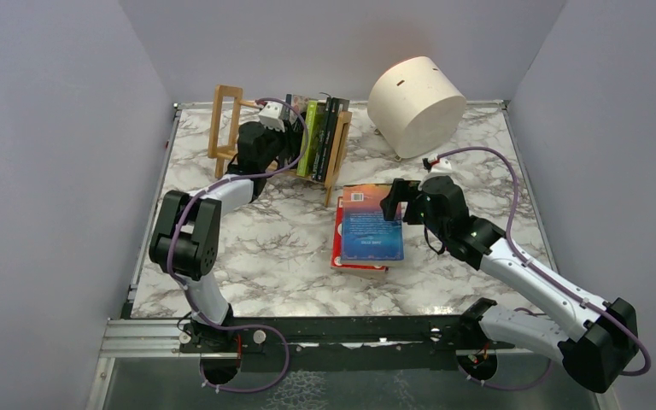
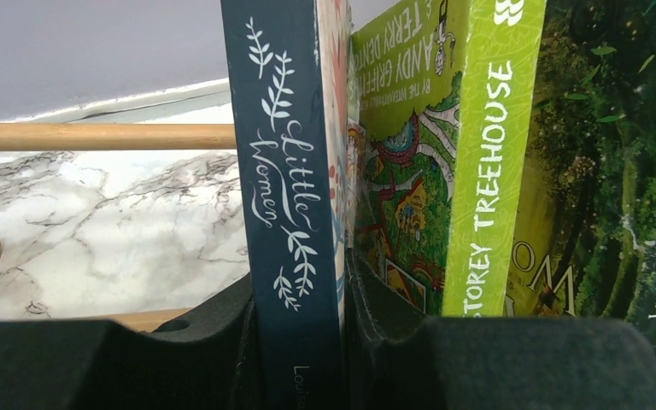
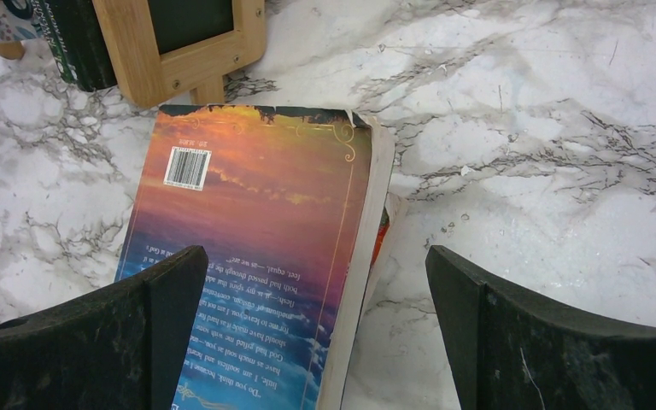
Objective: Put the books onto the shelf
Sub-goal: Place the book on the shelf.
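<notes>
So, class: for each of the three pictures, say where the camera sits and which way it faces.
Top external: above and behind the bases, looking down on the table; left arm and right arm show.
Left wrist: looks level into the shelf; left gripper shut on the Little Women book.
Right wrist: looks down at the blue-orange book; open right gripper shows.
Top and right wrist share that book.

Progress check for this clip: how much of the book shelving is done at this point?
Done: several books stand upright at the right end of the shelf. In hand: the left gripper is shut on the Little Women book, upright beside them. Left: a small stack lies flat on the table, with the open right gripper above its top book.
</notes>
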`<state>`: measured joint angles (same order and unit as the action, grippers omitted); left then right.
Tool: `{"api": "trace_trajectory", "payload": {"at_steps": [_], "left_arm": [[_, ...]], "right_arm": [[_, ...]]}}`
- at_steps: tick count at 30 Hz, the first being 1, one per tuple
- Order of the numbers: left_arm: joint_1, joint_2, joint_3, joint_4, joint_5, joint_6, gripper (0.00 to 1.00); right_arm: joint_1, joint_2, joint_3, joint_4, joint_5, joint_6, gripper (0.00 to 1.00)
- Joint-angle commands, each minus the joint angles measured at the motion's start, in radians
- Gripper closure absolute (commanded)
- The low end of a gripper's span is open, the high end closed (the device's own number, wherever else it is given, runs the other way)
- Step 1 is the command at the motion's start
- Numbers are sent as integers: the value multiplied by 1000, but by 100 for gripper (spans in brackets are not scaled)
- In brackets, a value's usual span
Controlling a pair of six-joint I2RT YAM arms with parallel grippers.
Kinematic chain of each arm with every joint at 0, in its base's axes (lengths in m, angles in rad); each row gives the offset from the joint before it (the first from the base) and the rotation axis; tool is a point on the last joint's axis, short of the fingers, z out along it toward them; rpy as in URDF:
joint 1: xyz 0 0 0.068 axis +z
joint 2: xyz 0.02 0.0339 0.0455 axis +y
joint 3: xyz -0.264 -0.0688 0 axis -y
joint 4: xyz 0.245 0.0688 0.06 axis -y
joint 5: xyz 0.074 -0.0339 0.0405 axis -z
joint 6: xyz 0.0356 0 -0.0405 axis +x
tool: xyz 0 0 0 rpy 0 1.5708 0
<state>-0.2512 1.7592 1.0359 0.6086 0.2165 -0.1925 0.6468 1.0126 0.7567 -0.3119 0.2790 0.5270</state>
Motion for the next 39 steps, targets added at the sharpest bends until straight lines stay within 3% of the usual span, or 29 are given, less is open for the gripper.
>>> {"api": "trace_trajectory", "payload": {"at_steps": [1,21,34,39], "left_arm": [[-9,7,47,77,-14,30,100],[-17,32,61,76,29,19,100],[-17,-14,47,77,53,10,71],[-19,-32,36,77,38,8,53]], "right_arm": [[6,-20,-9,27,23,7,1],[4,-16,-16,28,22,8,1],[5,-19,-17,28,17,8,1],[5,-22,-17,25,19,9,1]]}}
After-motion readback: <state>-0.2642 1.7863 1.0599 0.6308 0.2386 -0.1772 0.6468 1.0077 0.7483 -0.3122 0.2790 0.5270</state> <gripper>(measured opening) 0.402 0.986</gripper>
